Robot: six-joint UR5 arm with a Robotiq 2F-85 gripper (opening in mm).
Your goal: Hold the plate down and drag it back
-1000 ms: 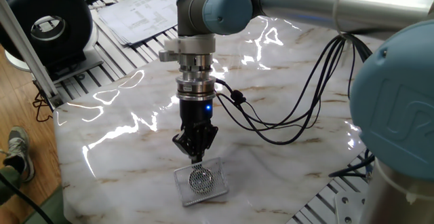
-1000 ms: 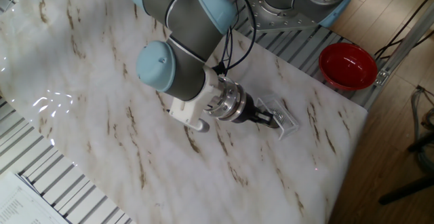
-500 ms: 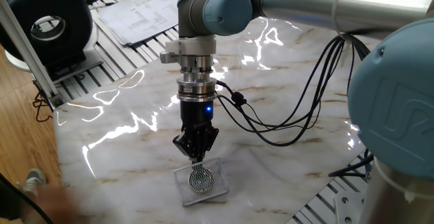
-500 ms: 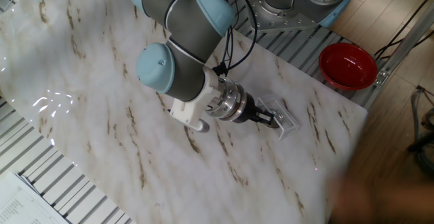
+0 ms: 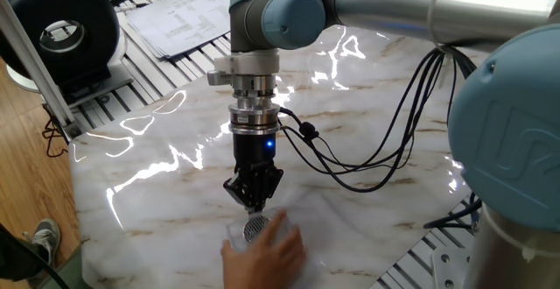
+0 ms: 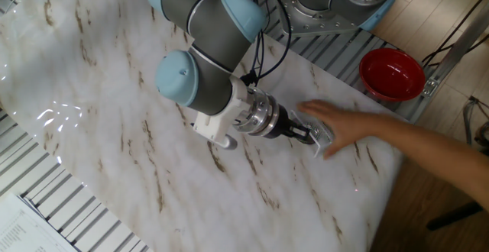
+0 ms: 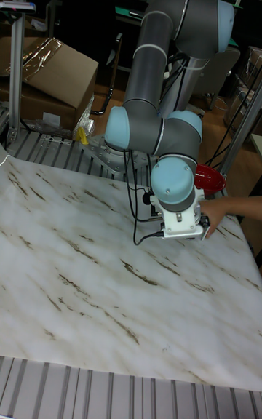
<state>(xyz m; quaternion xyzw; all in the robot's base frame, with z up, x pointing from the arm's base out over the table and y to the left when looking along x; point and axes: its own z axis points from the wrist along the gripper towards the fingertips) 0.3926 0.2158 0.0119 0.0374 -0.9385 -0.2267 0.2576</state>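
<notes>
Gripper (image 5: 255,207) points down at the table at a slant, fingertips drawn close together at the near rim of the plate (image 5: 255,227); whether they touch the metal or sit a hair above it I cannot tell, and nothing shows them clamped on anything, so whether the jaws are parted or pressed together is not readable.

Largest first: the marble-patterned table (image 5: 157,162) carries everything. On it, a clear plastic box (image 6: 324,140) lies flat near the table's edge on the side of the red bowl (image 6: 392,74). The plate sits inside that box's outline, directly under and just forward of the fingertips in one fixed view. It is round, so no long axis to line up with; the drag direction is what matters, back toward the arm's base and away from the table edge.

Judged step: pressing down on the plate ahead of the pull. Drag not begun, as far as position shows.

Change from half a second ago: a person's hand (image 5: 265,252) has come in from the table edge and now lies over the box and part of the plate, leaving much of the mesh showing next to the fingertips. The other fixed view shows the forearm reaching across that corner. The gripper has stayed put over the same spot.

Risk, as a judgement: hand sits in the contact zone.
</notes>
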